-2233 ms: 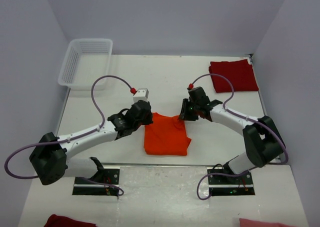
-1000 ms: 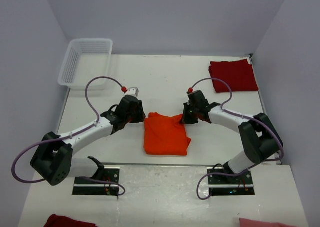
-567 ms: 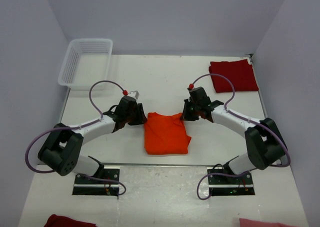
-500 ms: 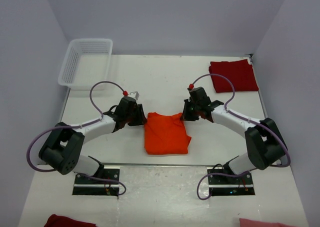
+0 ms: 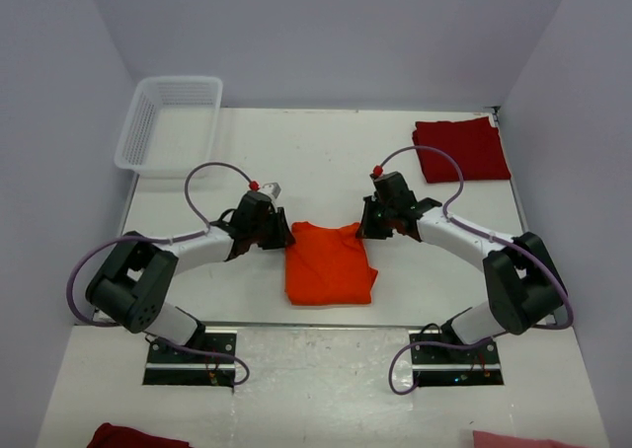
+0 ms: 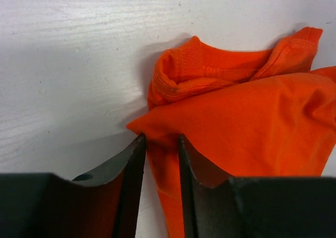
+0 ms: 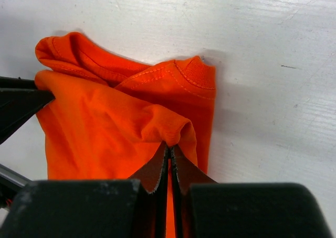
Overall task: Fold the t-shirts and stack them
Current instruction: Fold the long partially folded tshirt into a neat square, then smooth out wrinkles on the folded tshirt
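Top external view: the orange t-shirt (image 5: 329, 265) lies folded into a rough rectangle on the white table (image 5: 316, 162), between the two arms. The left gripper (image 5: 279, 239) sits at the shirt's far left corner and the right gripper (image 5: 363, 229) at its far right corner, both low against the cloth. Jaw state is not readable from this height. A dark red t-shirt (image 5: 462, 150) lies folded flat, well apart from the orange one, to its far right. A white lattice basket (image 5: 138, 132) stands well apart to its far left. Left wrist view: the orange t-shirt (image 6: 252, 122) shows its ribbed collar (image 6: 191, 60) bunched at the far edge. The left gripper (image 6: 159, 139) stands astride the shirt's pointed corner, jaws a narrow gap apart with orange cloth in the gap. Whether the fingers (image 6: 131, 164) actually press on it cannot be told. Right wrist view: the right gripper (image 7: 169, 150) has its jaws closed together, a raised pucker of the orange t-shirt (image 7: 105, 128) pinched at the tips. The collar (image 7: 194, 73) lies just beyond them, and a dark finger (image 7: 21, 104) of the left gripper touches the shirt's opposite corner.
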